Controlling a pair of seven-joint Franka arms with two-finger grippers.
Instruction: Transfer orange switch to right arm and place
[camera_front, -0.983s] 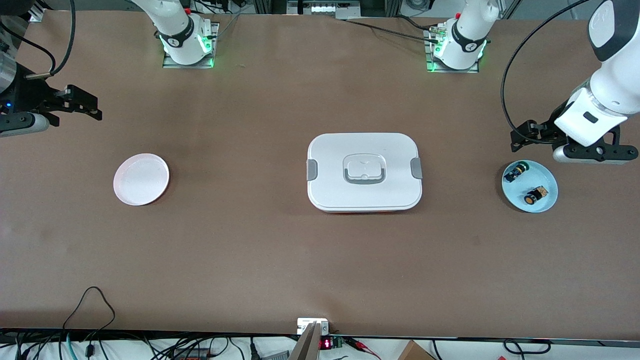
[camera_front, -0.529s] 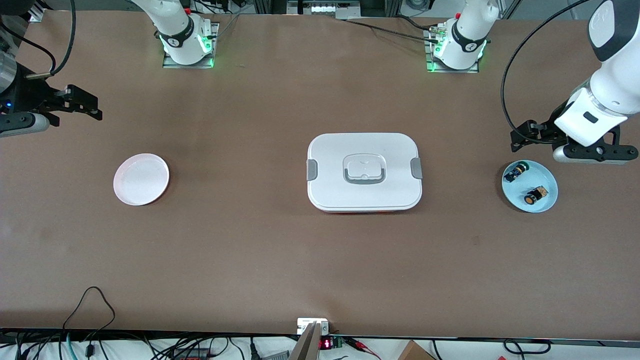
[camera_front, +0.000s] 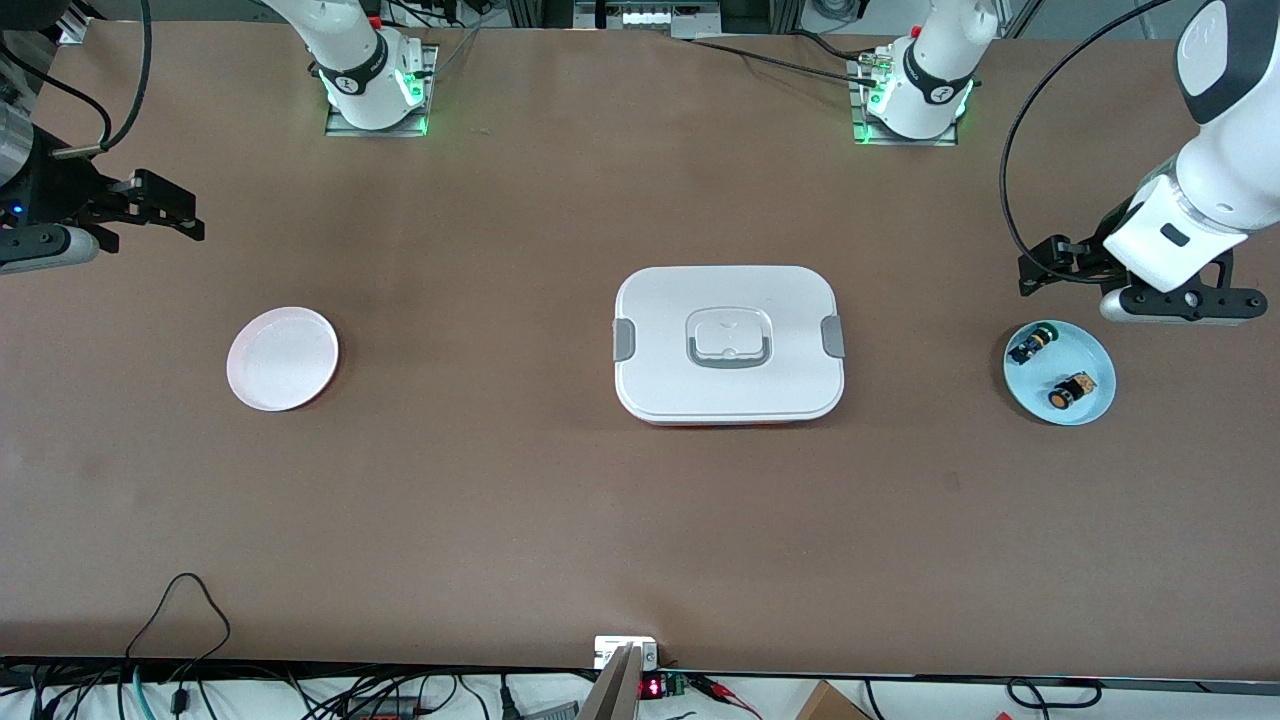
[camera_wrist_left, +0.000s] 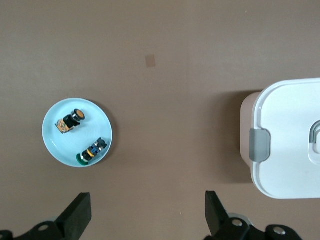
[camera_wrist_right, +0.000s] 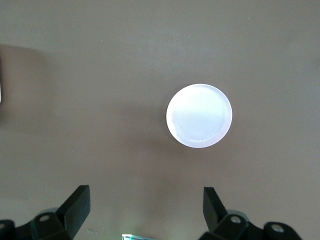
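The tiny orange-capped push-button switch (camera_front: 1066, 391) lies at about four o'clock in a pale blue round dish (camera_front: 1098, 402) at the left arm's end of the brown bench (camera_front: 500, 480), with a green-capped switch (camera_front: 1033, 342) at ten o'clock in that dish. The left hand (camera_front: 1040, 272) hangs over the bench just beside the dish, fingers spread wide and holding nothing. The right hand (camera_front: 165, 212) waits, equally wide and unladen, over the bench near a white round plate (camera_front: 282, 358); a closed white lidded box (camera_front: 728, 343) sits mid-bench.

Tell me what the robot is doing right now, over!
Both pincers open, empty: left pincer above blue dish, right pincer waiting. Orange switch in dish beside green switch. Nothing blocking it.
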